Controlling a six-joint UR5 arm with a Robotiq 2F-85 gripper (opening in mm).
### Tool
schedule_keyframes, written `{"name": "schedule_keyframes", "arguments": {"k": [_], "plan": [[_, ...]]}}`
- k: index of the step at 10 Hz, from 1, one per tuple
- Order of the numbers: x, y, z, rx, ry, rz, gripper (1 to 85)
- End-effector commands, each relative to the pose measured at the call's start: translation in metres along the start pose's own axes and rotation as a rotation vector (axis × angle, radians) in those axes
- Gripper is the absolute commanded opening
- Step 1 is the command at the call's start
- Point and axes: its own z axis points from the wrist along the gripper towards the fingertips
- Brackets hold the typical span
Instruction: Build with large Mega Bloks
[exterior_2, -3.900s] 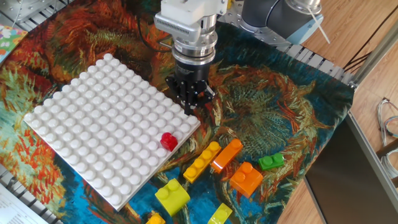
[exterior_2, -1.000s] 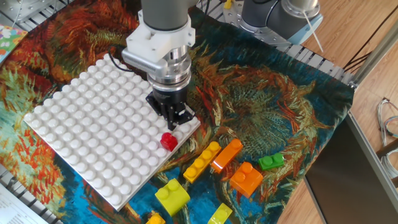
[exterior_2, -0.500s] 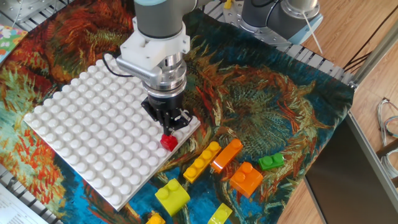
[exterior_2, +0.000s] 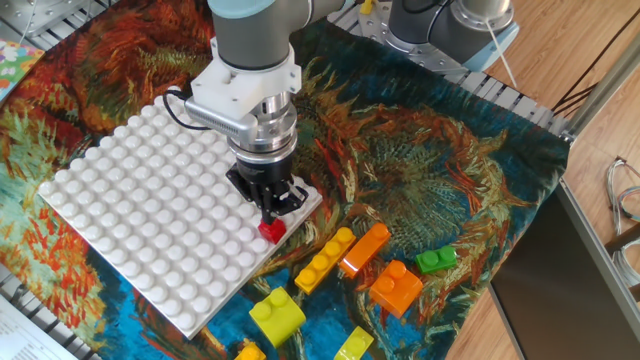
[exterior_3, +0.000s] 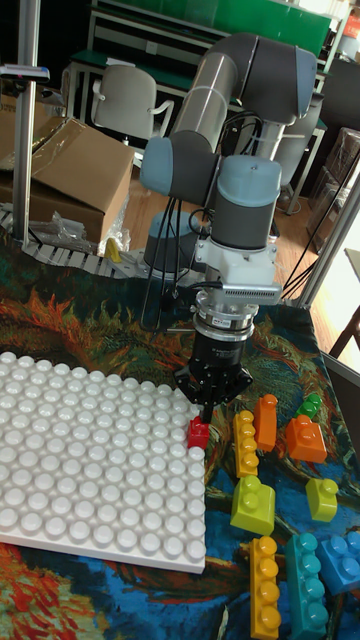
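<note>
A small red Mega Blok (exterior_2: 271, 230) (exterior_3: 199, 433) sits on the near right edge of the white studded baseplate (exterior_2: 140, 200) (exterior_3: 80, 460). My gripper (exterior_2: 269, 208) (exterior_3: 205, 404) hangs straight down just above the red brick. Its black fingers come together to a point with nothing between them. Whether the tips touch the brick I cannot tell. Loose bricks lie on the cloth to the right: a yellow bar (exterior_2: 325, 260) (exterior_3: 245, 443), an orange bar (exterior_2: 365, 248) (exterior_3: 266, 421), an orange brick (exterior_2: 397, 287) (exterior_3: 305, 438) and a small green brick (exterior_2: 436, 260) (exterior_3: 311, 405).
More bricks lie near the front: a lime brick (exterior_2: 277, 314) (exterior_3: 252, 505), a smaller lime one (exterior_3: 321, 498), a yellow bar (exterior_3: 264, 585), plus teal (exterior_3: 305, 580) and blue (exterior_3: 340, 560) ones. The table edge and a metal frame (exterior_2: 590, 110) run along the right.
The gripper has travelled from beyond the baseplate's right corner leftward and down, ending just over the red brick. The bricks have not moved.
</note>
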Motion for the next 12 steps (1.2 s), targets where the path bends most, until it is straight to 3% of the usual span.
{"name": "schedule_keyframes", "arguments": {"k": [1,6,12], "plan": [[0.0,0.0044,0.0016,-0.019,-0.01,0.011,1.3],[-0.0046,0.0074,0.0082,-0.032,-0.024,0.003,1.3],[0.0027,0.001,0.0003,-0.036,-0.018,-0.001,1.3]]}}
